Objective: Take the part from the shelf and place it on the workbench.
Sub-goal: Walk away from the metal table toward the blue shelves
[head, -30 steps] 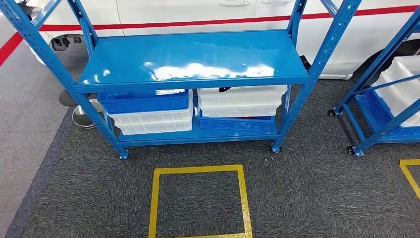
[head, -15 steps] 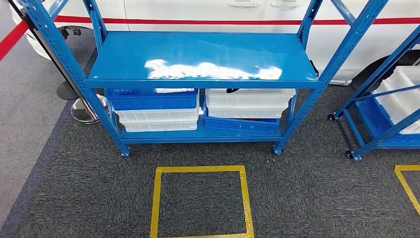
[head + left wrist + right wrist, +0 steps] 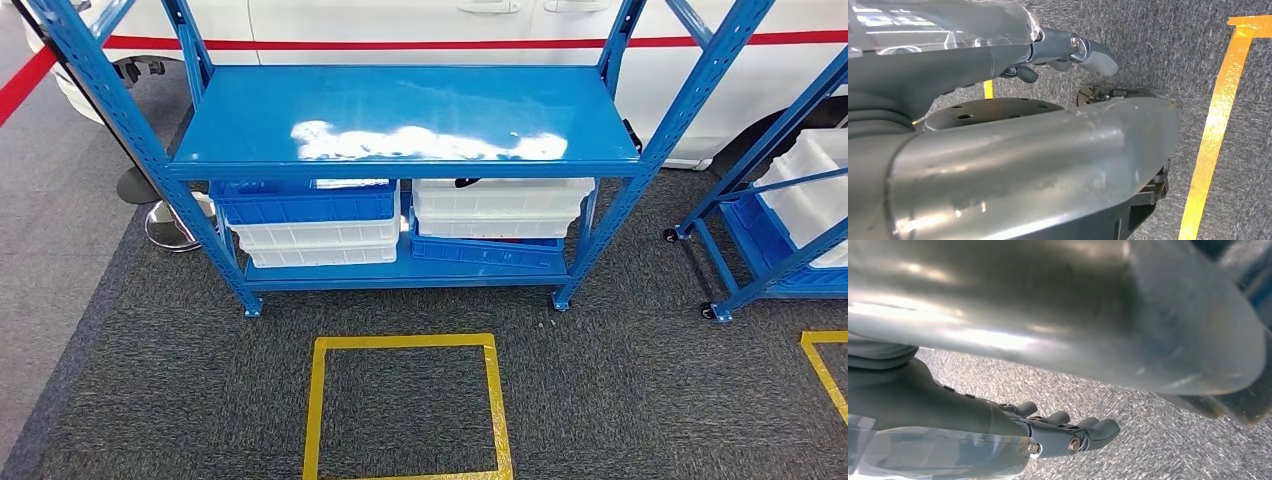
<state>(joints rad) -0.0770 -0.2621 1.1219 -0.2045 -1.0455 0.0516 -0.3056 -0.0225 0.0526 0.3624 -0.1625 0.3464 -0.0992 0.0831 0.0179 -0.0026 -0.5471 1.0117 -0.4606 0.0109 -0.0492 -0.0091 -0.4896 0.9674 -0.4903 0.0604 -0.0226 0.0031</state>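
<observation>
Both hands, left (image 3: 1068, 52) and right (image 3: 1068, 432), hang empty, fingers apart; shelf (image 3: 405, 115) holds six bins.

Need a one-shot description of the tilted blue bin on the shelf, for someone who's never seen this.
Find the blue shelf rack standing in front of the white car. On its lower shelf, right side, a white bin stack sits on a blue bin. Unlike the level left stack, this blue bin lies tilted at the bottom.

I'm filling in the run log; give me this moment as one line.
phase: facing shelf | left hand: holds nothing | right hand: holds nothing | part: not identifiable | bins: lower shelf
</observation>
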